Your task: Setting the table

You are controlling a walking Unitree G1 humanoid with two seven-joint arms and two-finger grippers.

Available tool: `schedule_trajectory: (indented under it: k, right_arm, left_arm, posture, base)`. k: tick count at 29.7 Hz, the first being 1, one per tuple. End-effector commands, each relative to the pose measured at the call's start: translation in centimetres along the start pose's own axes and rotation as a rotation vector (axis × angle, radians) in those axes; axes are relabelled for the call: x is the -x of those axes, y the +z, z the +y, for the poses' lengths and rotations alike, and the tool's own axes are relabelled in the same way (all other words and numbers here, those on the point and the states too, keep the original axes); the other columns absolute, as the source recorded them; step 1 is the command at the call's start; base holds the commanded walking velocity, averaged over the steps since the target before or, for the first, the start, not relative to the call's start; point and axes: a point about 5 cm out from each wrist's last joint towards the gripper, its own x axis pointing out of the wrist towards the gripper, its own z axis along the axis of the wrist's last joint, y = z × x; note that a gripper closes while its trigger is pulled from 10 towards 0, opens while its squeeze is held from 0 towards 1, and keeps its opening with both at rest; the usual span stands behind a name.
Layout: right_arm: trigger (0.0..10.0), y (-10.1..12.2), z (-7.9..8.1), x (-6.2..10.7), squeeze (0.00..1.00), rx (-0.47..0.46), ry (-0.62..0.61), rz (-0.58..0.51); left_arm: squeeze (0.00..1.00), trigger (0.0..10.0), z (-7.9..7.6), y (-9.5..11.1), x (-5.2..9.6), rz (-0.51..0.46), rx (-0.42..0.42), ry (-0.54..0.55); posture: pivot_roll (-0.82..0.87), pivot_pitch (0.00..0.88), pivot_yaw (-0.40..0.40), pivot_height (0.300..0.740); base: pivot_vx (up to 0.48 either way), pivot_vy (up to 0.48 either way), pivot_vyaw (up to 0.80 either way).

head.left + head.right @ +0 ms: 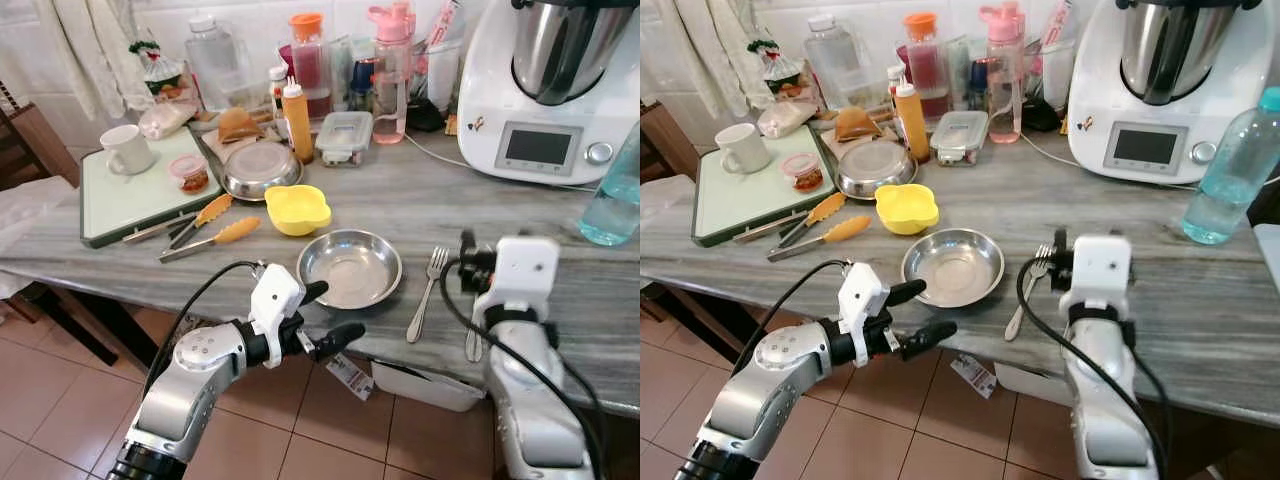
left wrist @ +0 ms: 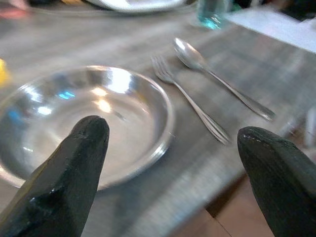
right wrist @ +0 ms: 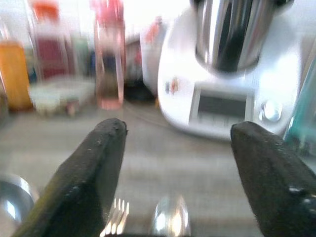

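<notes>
A shallow steel dish (image 1: 350, 267) sits near the front edge of the grey marble counter (image 1: 450, 200). Just right of it lies a fork (image 1: 427, 293), and a spoon (image 2: 217, 79) lies beside the fork, partly hidden under my right wrist in the eye views. My left gripper (image 1: 333, 312) hovers open at the counter's edge, just in front of the dish and holding nothing. My right gripper (image 3: 177, 143) is open and empty above the fork tines (image 3: 116, 222) and spoon bowl (image 3: 170, 222), pointing toward the back of the counter.
A yellow bowl (image 1: 297, 208), tongs (image 1: 210, 235) and a second steel bowl (image 1: 260, 168) lie behind the dish. A green board (image 1: 120, 200) with a white mug (image 1: 128, 150) is at the left. Bottles line the back; a white kitchen machine (image 1: 545, 90) and a blue bottle (image 1: 615, 195) stand at the right.
</notes>
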Motion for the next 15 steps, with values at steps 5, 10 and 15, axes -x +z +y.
schedule_trajectory:
  k: [5,10,15]
  right_arm:
    - [10.0,-0.9,-0.4,1.2,1.0,-0.003,0.007,0.043]
    - [10.0,-1.3,-0.5,2.3,1.0,-0.001,0.005,0.06]
    - [10.0,-1.4,-0.8,3.3,1.0,-0.006,0.009,0.065]
  left_arm:
    - [0.0,10.0,1.2,1.1,0.3,-0.066,-0.029,0.106]
    - [0.0,10.0,1.0,1.1,0.5,-0.099,-0.024,0.163]
    - [0.0,10.0,1.7,1.3,1.5,-0.146,-0.056,0.318]
  posture:
    - [-0.14,0.0,0.106,0.74]
    - [-0.14,0.0,0.096,0.74]
    - [-0.14,0.0,0.092,0.74]
  base:
    - [0.0,0.0,0.0]
    - [0.0,0.0,0.0]
    - [0.0,0.0,0.0]
